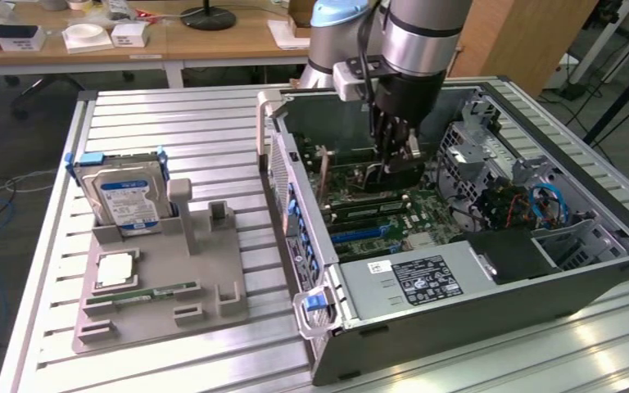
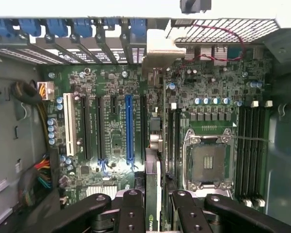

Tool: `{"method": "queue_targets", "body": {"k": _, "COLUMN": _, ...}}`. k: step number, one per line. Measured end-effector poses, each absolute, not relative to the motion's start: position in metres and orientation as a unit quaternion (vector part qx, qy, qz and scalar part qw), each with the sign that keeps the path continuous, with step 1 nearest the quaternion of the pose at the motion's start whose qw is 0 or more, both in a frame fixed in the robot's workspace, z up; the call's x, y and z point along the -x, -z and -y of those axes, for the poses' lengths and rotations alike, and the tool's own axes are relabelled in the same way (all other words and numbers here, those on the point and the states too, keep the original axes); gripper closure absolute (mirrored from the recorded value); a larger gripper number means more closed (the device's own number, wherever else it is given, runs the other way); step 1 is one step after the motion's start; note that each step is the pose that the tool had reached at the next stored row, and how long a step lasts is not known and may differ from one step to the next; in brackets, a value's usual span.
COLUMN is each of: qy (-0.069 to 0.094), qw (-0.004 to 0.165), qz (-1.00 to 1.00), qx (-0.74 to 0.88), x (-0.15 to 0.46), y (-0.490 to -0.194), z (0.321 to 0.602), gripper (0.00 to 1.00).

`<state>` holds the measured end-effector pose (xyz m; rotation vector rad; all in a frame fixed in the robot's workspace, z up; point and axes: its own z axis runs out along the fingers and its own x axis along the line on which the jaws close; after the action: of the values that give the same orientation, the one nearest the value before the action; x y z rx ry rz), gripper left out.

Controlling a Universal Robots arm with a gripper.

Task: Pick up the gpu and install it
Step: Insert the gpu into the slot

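Gripper over the open PC's motherboard, black fingers closed on the gpu, seen edge-on as a thin upright card w/ its silver bracket at the far end by the rear slot covers. Card sits just beside the blue expansion slot, betw. it and the empty CPU socket. White slot further off; RAM slots past the socket.

The arm reaches straight down, gripper jaws clamped partway closed.
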<state>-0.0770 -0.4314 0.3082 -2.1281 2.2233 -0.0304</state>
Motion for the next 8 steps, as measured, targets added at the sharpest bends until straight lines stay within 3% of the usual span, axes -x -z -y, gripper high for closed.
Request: {"method": "queue_targets", "body": {"k": 8, "qy": 0.01, "qw": 0.032, "qz": -0.727, "qx": 0.686, "x": 0.077, "y": -0.294, "z": 0.431, "gripper": 0.74}}
